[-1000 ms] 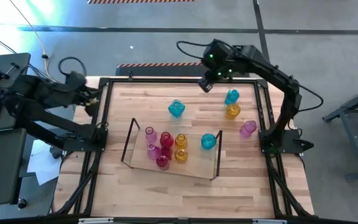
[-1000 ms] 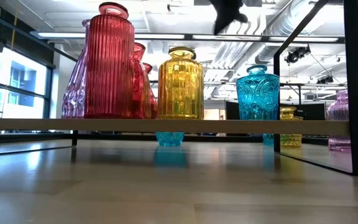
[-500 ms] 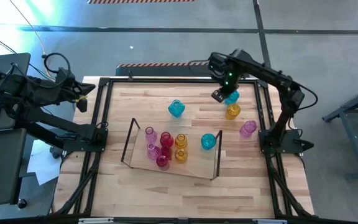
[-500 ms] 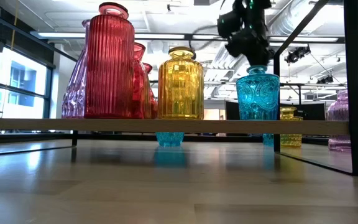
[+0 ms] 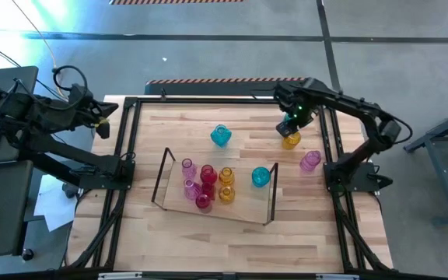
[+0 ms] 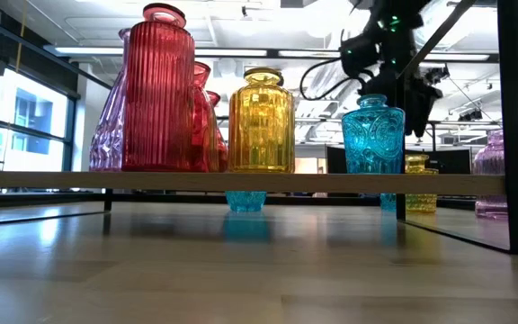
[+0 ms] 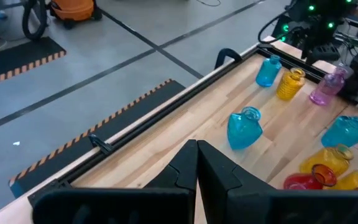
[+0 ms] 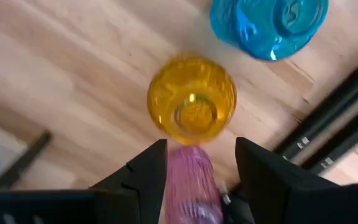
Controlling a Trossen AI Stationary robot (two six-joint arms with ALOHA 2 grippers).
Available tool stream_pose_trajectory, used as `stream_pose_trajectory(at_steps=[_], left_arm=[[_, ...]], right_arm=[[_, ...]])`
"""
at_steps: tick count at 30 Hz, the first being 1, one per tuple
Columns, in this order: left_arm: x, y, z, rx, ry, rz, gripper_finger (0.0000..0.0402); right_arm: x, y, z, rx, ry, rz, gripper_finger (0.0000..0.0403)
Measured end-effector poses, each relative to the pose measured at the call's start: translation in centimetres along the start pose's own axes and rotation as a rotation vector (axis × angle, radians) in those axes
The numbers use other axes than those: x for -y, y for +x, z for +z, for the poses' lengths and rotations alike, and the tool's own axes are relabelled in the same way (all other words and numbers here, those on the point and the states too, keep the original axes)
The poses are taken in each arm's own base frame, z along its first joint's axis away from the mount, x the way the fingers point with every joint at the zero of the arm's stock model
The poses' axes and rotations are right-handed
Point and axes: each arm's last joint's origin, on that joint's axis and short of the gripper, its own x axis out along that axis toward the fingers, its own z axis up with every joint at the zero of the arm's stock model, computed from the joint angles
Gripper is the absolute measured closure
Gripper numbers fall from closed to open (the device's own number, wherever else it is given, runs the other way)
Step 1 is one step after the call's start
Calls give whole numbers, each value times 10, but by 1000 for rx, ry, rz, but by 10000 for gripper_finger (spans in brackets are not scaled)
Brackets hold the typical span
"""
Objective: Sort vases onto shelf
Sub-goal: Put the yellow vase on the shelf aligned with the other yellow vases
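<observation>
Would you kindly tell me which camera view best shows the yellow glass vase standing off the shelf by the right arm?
The right wrist view: the yellow glass vase is near its middle, seen from above. The high view and left wrist view show it small; the low view shows it distant, partly hidden.

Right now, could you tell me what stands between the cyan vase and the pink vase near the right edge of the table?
A yellow vase stands between the cyan vase and the pink vase, clearest in the left wrist view.

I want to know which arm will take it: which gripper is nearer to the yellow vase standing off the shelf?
Right. The right gripper hangs open just above the yellow vase, by the table's far right corner. The left gripper is shut, beyond the table's left edge.
</observation>
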Motion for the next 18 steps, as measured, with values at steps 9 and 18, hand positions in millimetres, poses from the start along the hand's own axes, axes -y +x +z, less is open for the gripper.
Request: stream_pose_trajectory(at_steps=[9, 18], left_arm=[[0, 0, 0, 9, 0, 12, 401], [0, 0, 0, 6, 0, 8, 401]], right_arm=[[12, 28, -7, 44, 135, 4, 230], [13, 35, -4, 80, 151, -19, 231]])
